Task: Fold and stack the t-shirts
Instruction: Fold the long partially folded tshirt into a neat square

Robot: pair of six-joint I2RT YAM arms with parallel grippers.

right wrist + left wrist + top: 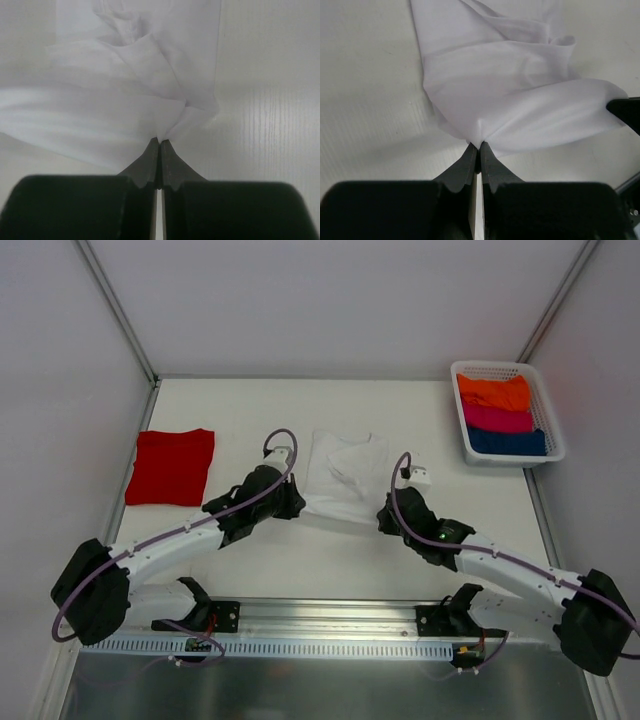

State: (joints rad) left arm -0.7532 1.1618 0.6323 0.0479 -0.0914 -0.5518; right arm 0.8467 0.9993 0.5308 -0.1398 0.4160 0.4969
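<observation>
Pinching white t-shirt (345,475) at table (330,560) centre, both claws pressed together on cloth; left gripper (479,145) at its 7 o'clock corner; right gripper (159,141) at 5 o'clock; folded red t-shirt (171,467) well apart at 9 o'clock.

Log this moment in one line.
phase: folding white t-shirt | left gripper: shut on its near edge | right gripper: shut on its near edge | red t-shirt: folded, lying left

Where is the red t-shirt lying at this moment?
In the top view the red t-shirt lies folded flat near the left edge of the table, well apart from the white t-shirt in the middle.
</observation>
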